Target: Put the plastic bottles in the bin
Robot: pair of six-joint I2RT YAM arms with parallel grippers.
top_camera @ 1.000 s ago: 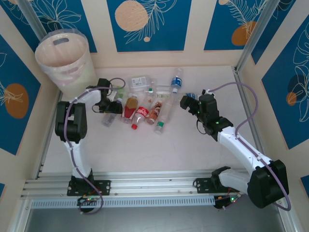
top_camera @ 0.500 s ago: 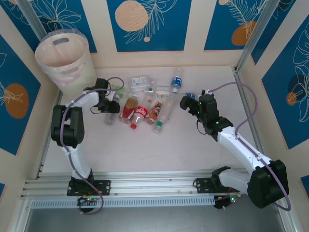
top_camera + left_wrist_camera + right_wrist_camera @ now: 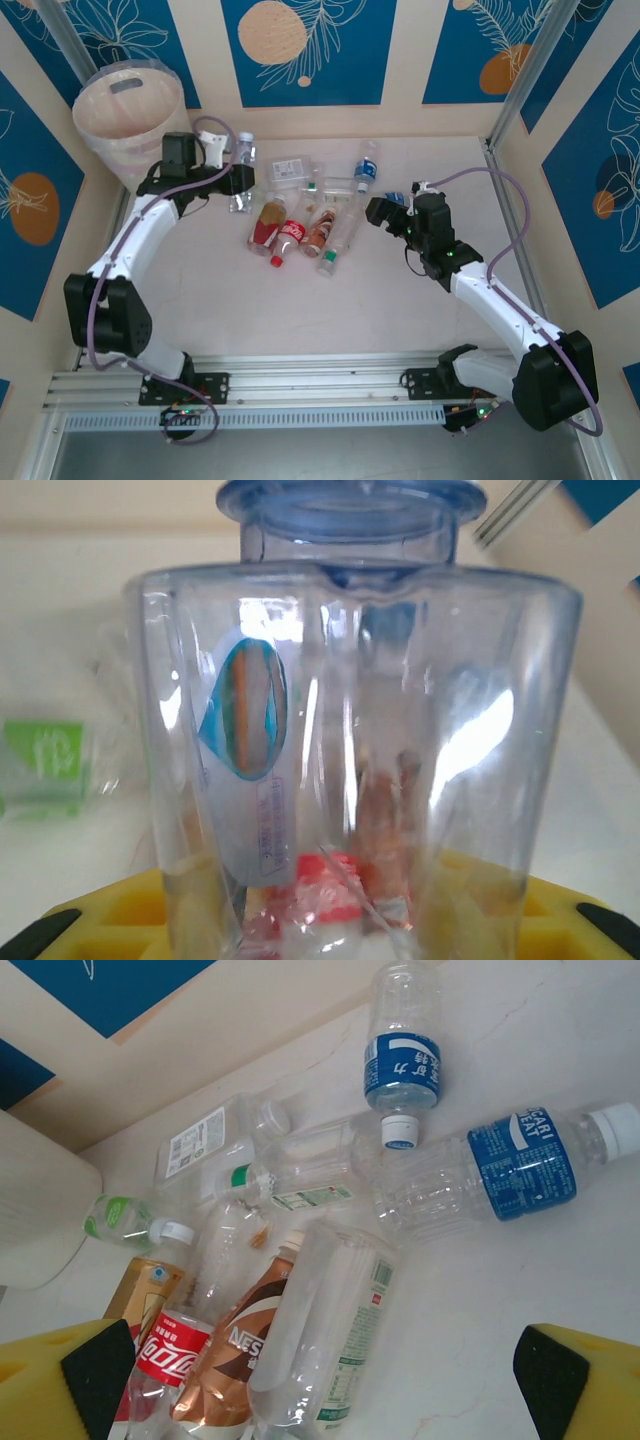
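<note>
Plastic bottles [image 3: 320,228] lie in a loose heap on the white table [image 3: 330,310], between the two arms and toward the far wall. Among them are a red-labelled cola bottle [image 3: 165,1355], a brown coffee bottle [image 3: 245,1345] touching it on the right, a tall clear bottle with a green label [image 3: 335,1330], and two blue-labelled bottles [image 3: 402,1060] with white caps at the far right of the heap. One clear bottle [image 3: 244,155] is apart from the rest, up off the table at the far left: the left gripper [image 3: 235,180] pinches it between its jaws, just to the right of the bin [image 3: 135,150]. In the left wrist view this bottle stands right against the camera, its bluish rim at the top and the yellow pads [image 3: 90,920] at its lower edge. The bin, cream-white and lined with a clear bag, stands in the far left corner. The right gripper [image 3: 385,212] hangs just right of the heap with its jaws spread wide and nothing between them; its wrist view looks down across the lying bottles.
</note>
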